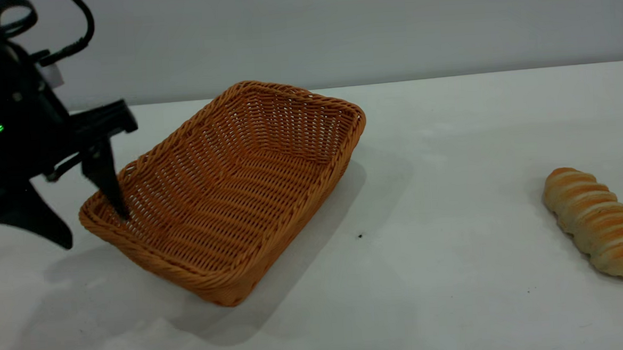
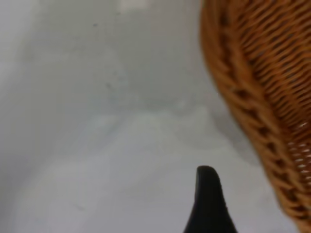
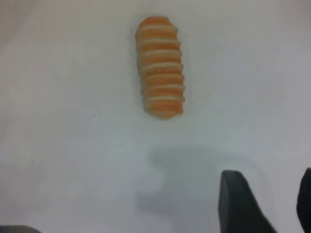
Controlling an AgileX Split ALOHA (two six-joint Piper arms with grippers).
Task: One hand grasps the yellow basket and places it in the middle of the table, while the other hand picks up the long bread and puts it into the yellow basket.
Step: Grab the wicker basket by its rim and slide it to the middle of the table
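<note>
The yellow basket [image 1: 226,185] stands left of the middle of the white table [image 1: 455,274]. My left gripper [image 1: 94,227] is open and straddles the basket's left corner rim, one finger inside the basket and one outside. In the left wrist view the outer finger [image 2: 208,194] stands apart from the woven rim [image 2: 252,111], with bare table between them. The long bread [image 1: 599,221] lies at the table's right edge, far from the basket. In the right wrist view it [image 3: 160,68] lies ahead of my right gripper [image 3: 269,194], which is open, empty and above bare table.
A tiny dark speck [image 1: 360,236] lies on the table right of the basket. A plain grey wall stands behind the table's far edge. The right arm does not show in the exterior view.
</note>
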